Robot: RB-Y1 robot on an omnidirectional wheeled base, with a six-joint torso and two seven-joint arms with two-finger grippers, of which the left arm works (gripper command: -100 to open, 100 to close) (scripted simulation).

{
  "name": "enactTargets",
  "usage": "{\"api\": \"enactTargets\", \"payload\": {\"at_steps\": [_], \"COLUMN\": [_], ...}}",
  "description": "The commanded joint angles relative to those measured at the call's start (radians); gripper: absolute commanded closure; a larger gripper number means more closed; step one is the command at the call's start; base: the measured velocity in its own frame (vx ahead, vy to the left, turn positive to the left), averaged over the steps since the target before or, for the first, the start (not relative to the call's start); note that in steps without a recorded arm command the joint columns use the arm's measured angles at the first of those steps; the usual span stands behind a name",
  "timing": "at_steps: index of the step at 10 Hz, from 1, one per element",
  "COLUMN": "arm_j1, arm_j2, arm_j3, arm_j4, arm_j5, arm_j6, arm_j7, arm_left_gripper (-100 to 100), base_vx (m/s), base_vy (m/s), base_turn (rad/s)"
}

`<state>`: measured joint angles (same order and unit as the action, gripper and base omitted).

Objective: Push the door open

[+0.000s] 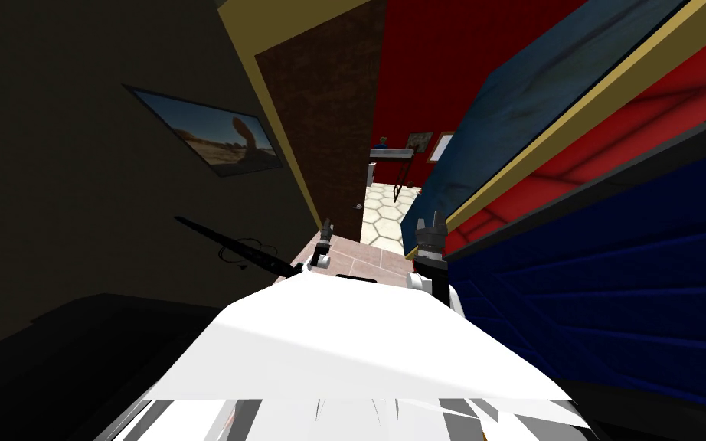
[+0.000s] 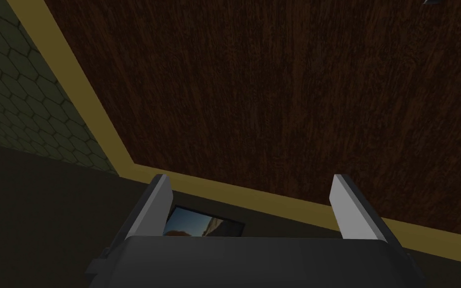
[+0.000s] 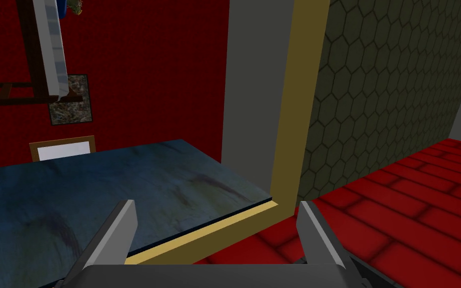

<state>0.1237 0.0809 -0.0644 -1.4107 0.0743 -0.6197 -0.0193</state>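
Dark brown wood, grained lengthwise, makes up the door (image 1: 327, 115), which stands at twelve o'clock from the robot, close ahead and set in a yellow frame (image 1: 273, 115). It is ajar: past its free edge, at one o'clock, a gap opens on a red wall (image 1: 420, 69), a pale floor of hexagon tiles (image 1: 380, 210) and a grey-topped table (image 1: 391, 155). A small grey handle (image 1: 359, 207) sits on the door near that free edge. The left gripper (image 2: 249, 178) points at the door's face, its two blade fingers (image 2: 347, 200) spread wide, about a third of its wrist view apart, with nothing held between them. The wood lies straight ahead of the tips, but whether they touch it cannot be told. Between those fingers, close to the gripper's body, a framed landscape picture (image 2: 202, 225) shows on the dark wall (image 1: 76, 153); in the head view it hangs at ten o'clock. The right gripper (image 3: 215, 203) is level with the left, at one o'clock, likewise wide open with nothing between its fingers. Ahead of it lies a mottled blue panel (image 3: 99, 185) edged with yellow trim (image 3: 214, 235), and red brickwork (image 3: 414, 200) runs off at two to three o'clock. Both grippers hang over pinkish floor tiles (image 1: 359, 259) just short of the doorway.
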Motion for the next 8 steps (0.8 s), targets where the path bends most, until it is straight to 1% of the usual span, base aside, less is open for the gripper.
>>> {"api": "enactTargets", "payload": {"at_steps": [1,3,4,6,7,8], "arm_j1": [-0.015,-0.039,-0.039,-0.063,-0.063,-0.075], "arm_j2": [0.000,-0.003,-0.003,-0.007,-0.007,-0.009], "arm_j3": [-0.001,-0.003,-0.003,-0.006,-0.006,-0.007], "arm_j4": [0.040,0.097,0.105,0.167,0.167,0.198], "arm_j5": [0.001,0.002,0.002,0.003,0.003,0.004], "arm_j6": [-0.008,-0.023,-0.023,-0.037,-0.037,-0.044], "arm_j7": [-0.002,-0.006,-0.006,-0.010,-0.010,-0.012], "arm_left_gripper": [-100,-100,-100,-100,-100,-100], "base_vx": [0.071,0.094,0.062,0.058,0.059,0.061], "base_vy": [-0.005,-0.002,0.011,0.005,0.006,0.009], "base_turn": [-0.030,-0.041,-0.014,-0.039,-0.008,-0.028]}}
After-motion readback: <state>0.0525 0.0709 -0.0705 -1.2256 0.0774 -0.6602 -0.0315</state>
